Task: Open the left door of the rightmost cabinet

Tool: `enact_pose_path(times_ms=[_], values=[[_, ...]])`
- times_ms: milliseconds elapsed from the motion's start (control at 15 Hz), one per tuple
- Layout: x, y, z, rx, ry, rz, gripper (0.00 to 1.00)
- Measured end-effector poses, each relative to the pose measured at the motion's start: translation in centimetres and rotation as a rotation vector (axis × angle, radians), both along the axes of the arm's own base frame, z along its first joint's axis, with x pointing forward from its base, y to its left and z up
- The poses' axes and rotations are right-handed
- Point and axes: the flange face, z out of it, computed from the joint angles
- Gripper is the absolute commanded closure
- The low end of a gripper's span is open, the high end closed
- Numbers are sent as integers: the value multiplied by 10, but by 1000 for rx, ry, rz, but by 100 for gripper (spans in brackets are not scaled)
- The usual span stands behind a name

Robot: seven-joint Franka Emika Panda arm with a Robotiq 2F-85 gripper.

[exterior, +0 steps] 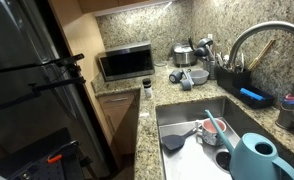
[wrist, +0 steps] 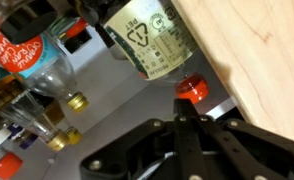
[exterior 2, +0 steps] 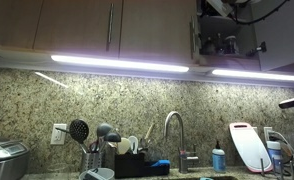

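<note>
In an exterior view the rightmost upper cabinet (exterior 2: 277, 35) has a dark opening on its left side, and my gripper (exterior 2: 227, 38) is up inside that opening, with the arm above it. The left door is seen edge-on at the opening's left side (exterior 2: 195, 40). In the wrist view the light wooden door (wrist: 252, 50) fills the right side. My gripper's black fingers (wrist: 179, 102) are pressed together with nothing between them, beside the door. Behind them are the shelf's bottles.
The shelf holds a large labelled bottle (wrist: 147, 35), a red-capped container (wrist: 192, 88) and clear bottles with gold caps (wrist: 57, 75). Below are a light strip (exterior 2: 127, 63), a faucet (exterior 2: 172, 125) and a counter with a sink (exterior: 202, 130) and a microwave (exterior: 125, 62).
</note>
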Motion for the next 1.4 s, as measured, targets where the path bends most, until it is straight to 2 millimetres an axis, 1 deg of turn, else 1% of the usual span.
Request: enact_pose_path(times_ms=[267, 600, 800, 1000, 1400], values=[[11, 4, 5, 8, 13, 14, 100], [26, 2, 17, 27, 28, 42, 100], [27, 0, 21, -1, 39, 44, 100], [28, -2, 24, -49, 90, 53, 100], [22, -5, 45, -24, 240, 128, 100]])
